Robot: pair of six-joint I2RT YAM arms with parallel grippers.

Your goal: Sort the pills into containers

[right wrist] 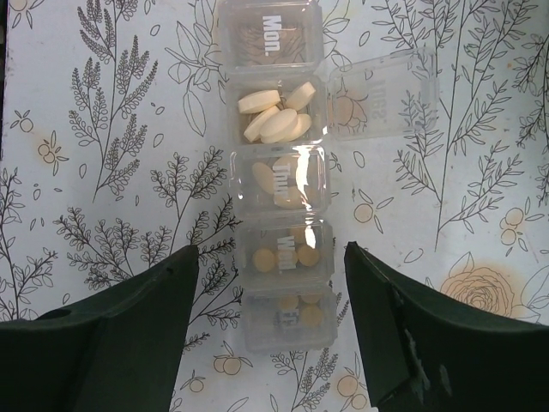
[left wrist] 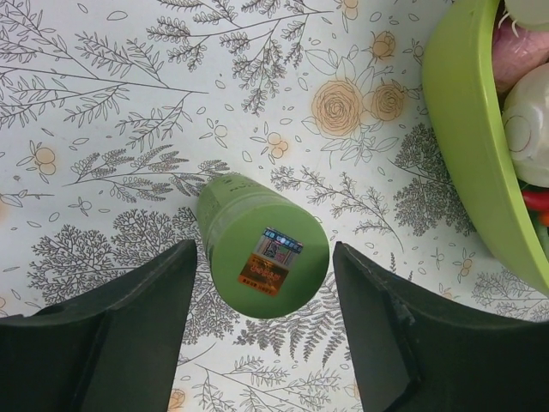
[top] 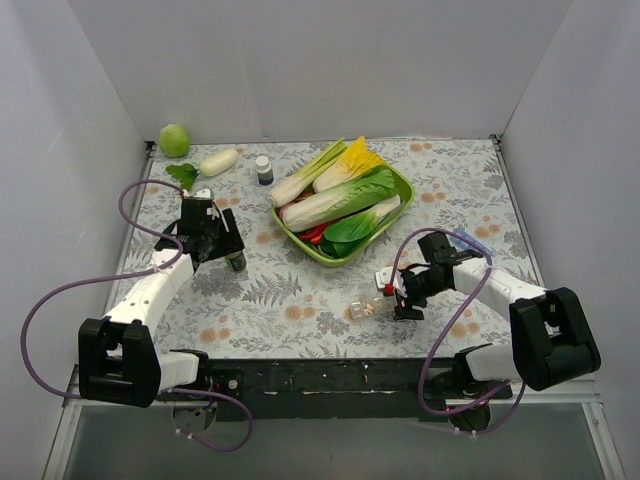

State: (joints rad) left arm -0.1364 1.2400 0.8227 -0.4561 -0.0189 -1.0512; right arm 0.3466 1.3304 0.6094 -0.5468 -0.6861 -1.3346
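Note:
The containers are one clear pill-organizer strip (right wrist: 279, 180) lying on the floral cloth, seen small in the top view (top: 364, 307). One compartment's lid stands open over oblong cream pills (right wrist: 274, 116). Under shut lids lie more oblong pills and round yellow pills (right wrist: 287, 256). My right gripper (right wrist: 270, 283) hangs open above the strip's near end, one finger on each side and neither touching. My left gripper (left wrist: 263, 292) is open around a small green bottle (left wrist: 262, 249), whose stickered end faces the camera, with a gap on the left side. Both grippers show in the top view: left (top: 228, 255), right (top: 392, 300).
A green tray (top: 398, 182) of leafy vegetables sits in the middle back, and its rim (left wrist: 463, 146) is close to the right of the left gripper. A second small bottle (top: 264, 170), a white radish (top: 218, 162) and a green ball (top: 174, 140) lie at the back left. White walls enclose the table.

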